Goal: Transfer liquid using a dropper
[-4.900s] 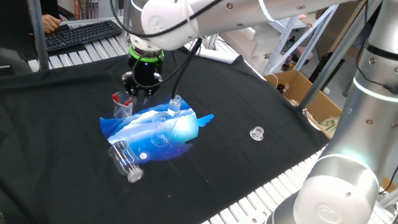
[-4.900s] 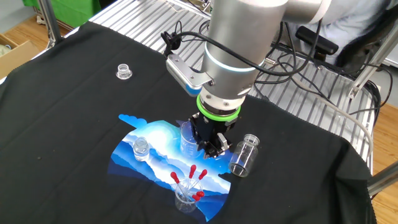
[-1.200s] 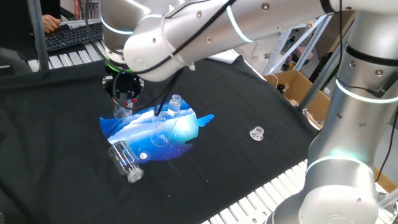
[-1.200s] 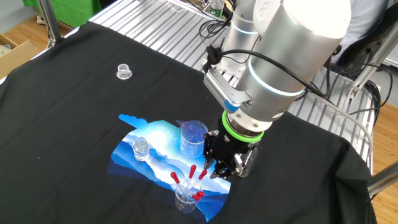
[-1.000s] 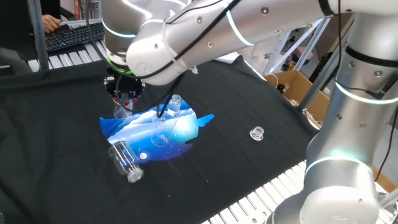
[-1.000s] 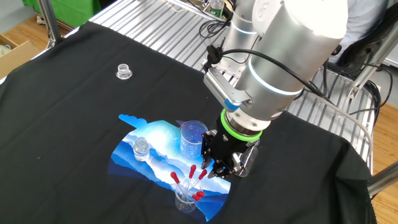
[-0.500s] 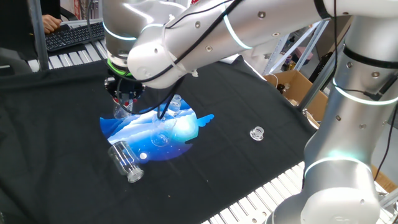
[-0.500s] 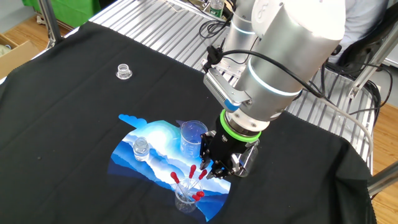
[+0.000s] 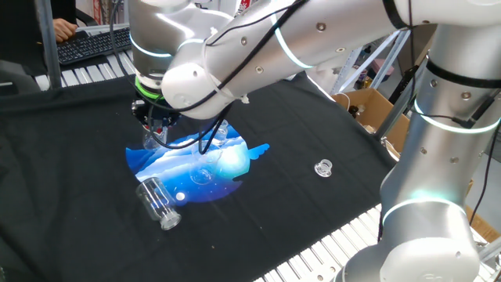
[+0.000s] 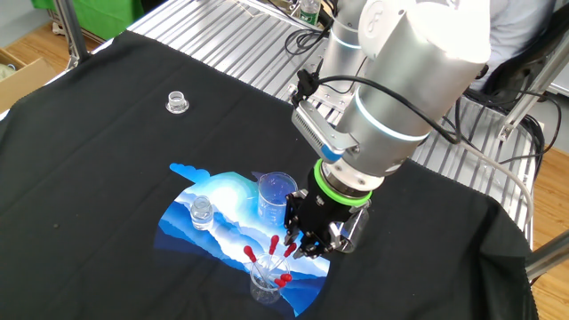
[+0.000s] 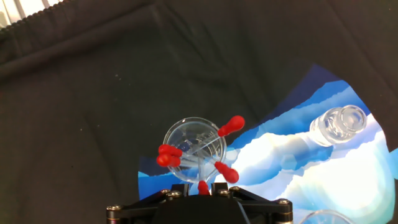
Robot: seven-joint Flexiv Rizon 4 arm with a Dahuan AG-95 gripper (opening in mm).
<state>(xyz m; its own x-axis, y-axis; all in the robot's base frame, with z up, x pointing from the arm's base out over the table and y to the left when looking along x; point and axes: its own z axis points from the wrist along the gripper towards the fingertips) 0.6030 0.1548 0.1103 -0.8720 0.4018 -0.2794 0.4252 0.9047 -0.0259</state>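
Several droppers with red bulbs stand in a small clear beaker (image 11: 194,146) on the blue mat. My gripper (image 11: 203,185) hangs right above this beaker (image 10: 265,284), with its two fingers on either side of one upright dropper's red bulb (image 11: 203,187). Narrow gaps show between the bulb and each finger, so the jaws stand slightly open. Other red bulbs (image 11: 231,126) lean out over the beaker's rim. In one fixed view the gripper (image 9: 159,128) covers most of the beaker (image 9: 153,141). In the other fixed view the gripper (image 10: 298,247) sits just above the droppers (image 10: 271,253).
A taller empty beaker stands beside the gripper. A small clear glass bottle (image 10: 202,211) sits on the blue mat (image 10: 222,209). A clear jar (image 9: 158,202) lies on its side. A small glass cap (image 10: 178,102) rests apart on the black cloth.
The gripper has sunk a little lower over the beaker of droppers. Its jaw gap looks the same.
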